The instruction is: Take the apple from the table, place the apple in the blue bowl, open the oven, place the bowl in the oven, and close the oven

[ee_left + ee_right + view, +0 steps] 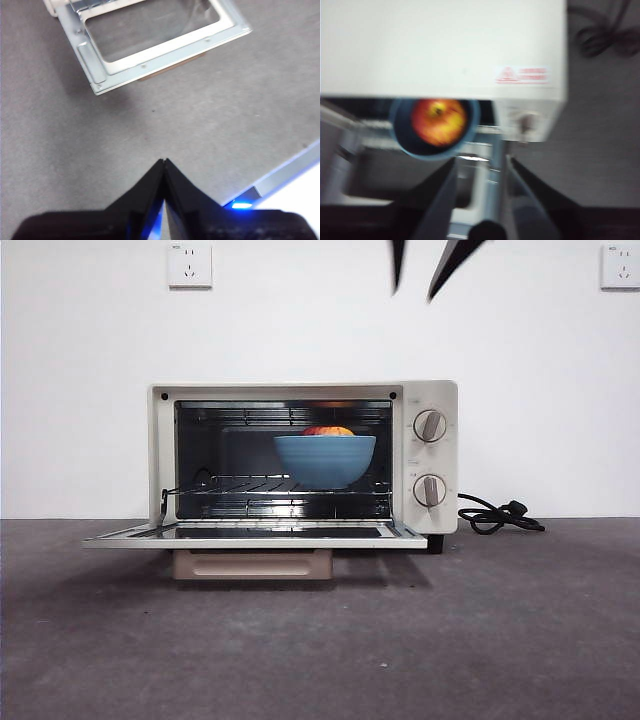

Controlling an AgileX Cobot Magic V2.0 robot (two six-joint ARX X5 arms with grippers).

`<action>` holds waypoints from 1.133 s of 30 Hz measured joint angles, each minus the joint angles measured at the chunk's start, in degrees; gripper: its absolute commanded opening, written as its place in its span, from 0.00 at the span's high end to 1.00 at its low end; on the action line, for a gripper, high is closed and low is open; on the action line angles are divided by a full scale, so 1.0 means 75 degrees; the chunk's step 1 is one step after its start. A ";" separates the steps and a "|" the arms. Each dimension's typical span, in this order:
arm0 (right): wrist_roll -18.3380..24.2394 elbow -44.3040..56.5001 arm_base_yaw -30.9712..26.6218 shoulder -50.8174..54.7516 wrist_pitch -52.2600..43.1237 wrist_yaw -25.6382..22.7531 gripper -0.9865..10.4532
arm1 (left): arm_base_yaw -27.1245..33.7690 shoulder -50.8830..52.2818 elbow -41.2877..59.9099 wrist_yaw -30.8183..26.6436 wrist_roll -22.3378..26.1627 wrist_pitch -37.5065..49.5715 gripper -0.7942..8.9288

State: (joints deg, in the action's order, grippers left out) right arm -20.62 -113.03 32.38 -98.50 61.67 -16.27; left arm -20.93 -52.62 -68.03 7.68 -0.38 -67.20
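The cream-white oven (436,455) stands at the back of the table with its glass door (255,533) folded down flat. Inside, on the wire rack, sits the blue bowl (325,462) with the red apple (328,430) showing above its rim. From above, the right wrist view shows the oven's top (445,45) and, just under its front edge, the bowl (399,131) holding the apple (439,121). My right gripper (481,161) hangs open above the door, apart from the bowl; its black tips (425,275) show high up. My left gripper (163,161) is shut and empty over bare table, short of the door (150,62).
The tan handle (252,563) hangs below the lowered door. A black cord (500,515) lies coiled to the right of the oven. The dark grey table (320,650) stretches in front, and its metal edge (285,172) runs close beside my left gripper. Wall sockets (190,265) sit high behind.
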 measured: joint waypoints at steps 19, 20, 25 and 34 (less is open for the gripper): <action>0.2474 0.2396 0.0181 0.4392 -0.0003 -0.0635 0.92 | 0.1714 -0.1239 0.3608 0.3066 -0.1378 0.4336 0.93; 0.2503 0.2728 0.0181 0.4660 -0.0160 -0.0560 0.92 | 0.1792 -0.1381 0.3646 0.3185 -0.1454 0.4453 0.93; 0.2524 0.4561 0.0181 0.6038 -0.0938 0.0160 0.92 | 0.2174 -0.2358 0.3646 0.3593 -0.1638 0.4765 0.93; 0.2060 0.6653 0.0181 0.7184 -0.1518 0.0239 0.92 | 0.2681 -0.3969 0.3646 0.4062 -0.1856 0.5753 0.93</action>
State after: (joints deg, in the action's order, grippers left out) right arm -5.17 -63.13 33.74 -44.62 50.28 -14.48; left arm -0.82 -82.39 -40.69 38.15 -14.31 -24.05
